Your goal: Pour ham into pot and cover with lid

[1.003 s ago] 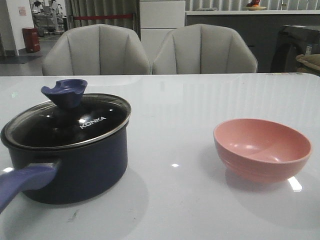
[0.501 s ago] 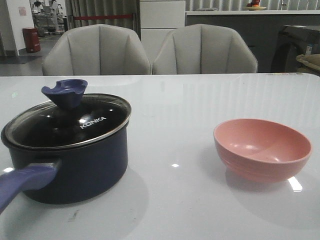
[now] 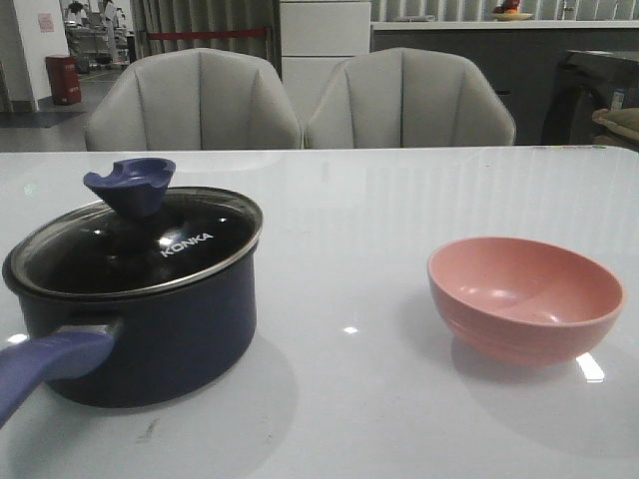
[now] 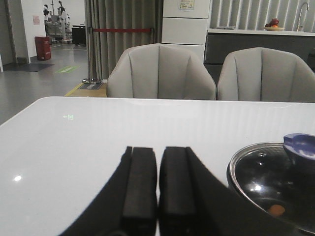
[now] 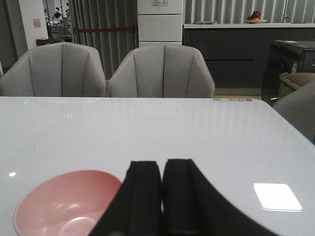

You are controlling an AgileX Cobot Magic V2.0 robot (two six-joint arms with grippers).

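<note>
my left hand [image 4: 157,196] and right hand [image 5: 161,196] are both closed on nothing, above the white tabletop [image 3: 399,220]. the lid [image 3: 140,244] sits on the pot [image 3: 150,329]; one orange ham [image 4: 277,210] piece shows through it. the pink bowl [image 3: 526,297] stands well apart, two grey chairs [image 3: 300,100] behind.

This looks like a big showroom or office hall with a kitchen corner. Two soft grey chairs [image 3: 300,100] stand behind a shiny white table [image 3: 399,200]. A counter [image 5: 236,24] with a fruit bowl [image 5: 257,18] lines the back wall.
</note>
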